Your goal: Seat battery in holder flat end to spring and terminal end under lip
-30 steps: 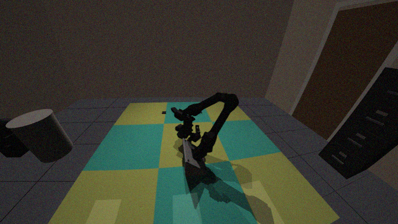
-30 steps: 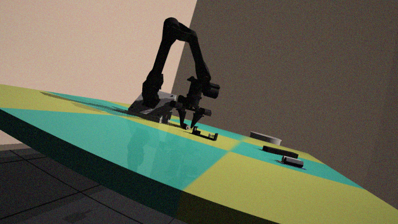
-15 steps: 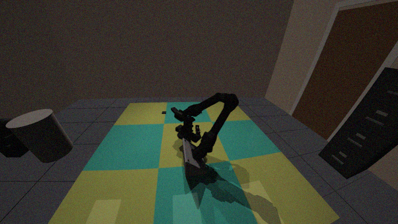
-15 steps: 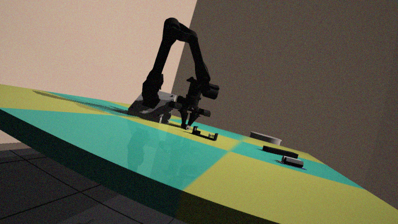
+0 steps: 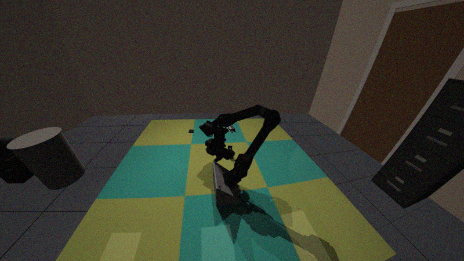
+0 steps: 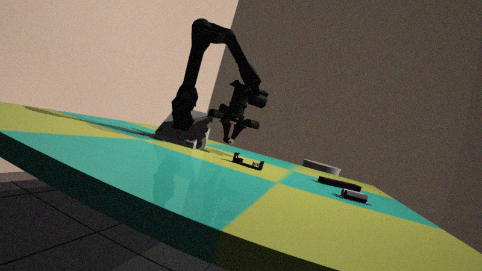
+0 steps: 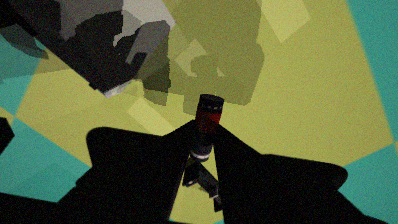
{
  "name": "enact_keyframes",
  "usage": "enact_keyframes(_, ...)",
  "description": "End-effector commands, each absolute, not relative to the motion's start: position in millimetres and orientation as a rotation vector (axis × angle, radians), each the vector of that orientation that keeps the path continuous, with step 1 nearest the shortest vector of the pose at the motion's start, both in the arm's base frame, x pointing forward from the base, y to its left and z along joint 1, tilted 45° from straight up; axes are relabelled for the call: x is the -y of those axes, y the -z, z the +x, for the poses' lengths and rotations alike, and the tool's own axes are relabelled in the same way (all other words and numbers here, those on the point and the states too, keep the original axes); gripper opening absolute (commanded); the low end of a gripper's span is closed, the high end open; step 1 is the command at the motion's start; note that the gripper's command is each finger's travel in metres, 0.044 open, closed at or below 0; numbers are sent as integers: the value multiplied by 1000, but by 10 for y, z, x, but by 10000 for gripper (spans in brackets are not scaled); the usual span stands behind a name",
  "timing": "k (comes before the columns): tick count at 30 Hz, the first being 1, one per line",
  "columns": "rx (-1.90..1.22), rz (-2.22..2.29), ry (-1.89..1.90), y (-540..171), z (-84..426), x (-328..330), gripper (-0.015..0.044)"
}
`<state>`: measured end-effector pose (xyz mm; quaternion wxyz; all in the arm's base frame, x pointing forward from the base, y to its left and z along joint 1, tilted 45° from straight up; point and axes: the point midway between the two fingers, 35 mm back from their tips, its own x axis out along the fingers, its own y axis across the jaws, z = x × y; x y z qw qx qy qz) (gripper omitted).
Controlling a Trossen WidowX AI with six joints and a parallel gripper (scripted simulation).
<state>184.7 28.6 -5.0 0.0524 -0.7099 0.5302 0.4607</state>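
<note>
The claw (image 6: 231, 140) is closed on the battery (image 7: 207, 125) and holds it in the air above the desk (image 6: 303, 215). The holder (image 6: 248, 162) lies on the desk just below the claw, apart from it.

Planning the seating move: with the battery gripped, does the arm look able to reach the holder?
Probably yes. The tool, shut on the battery, hangs above the mat with the holder close below it and nothing between.
</note>
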Motion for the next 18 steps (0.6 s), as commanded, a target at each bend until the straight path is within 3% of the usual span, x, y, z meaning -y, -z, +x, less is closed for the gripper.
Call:
enact_keyframes(1,-1657,-2056,-1215,-11,1955,-297,67)
enact_keyframes(18,-1720,-1382,-230,-348,2452,-162,67)
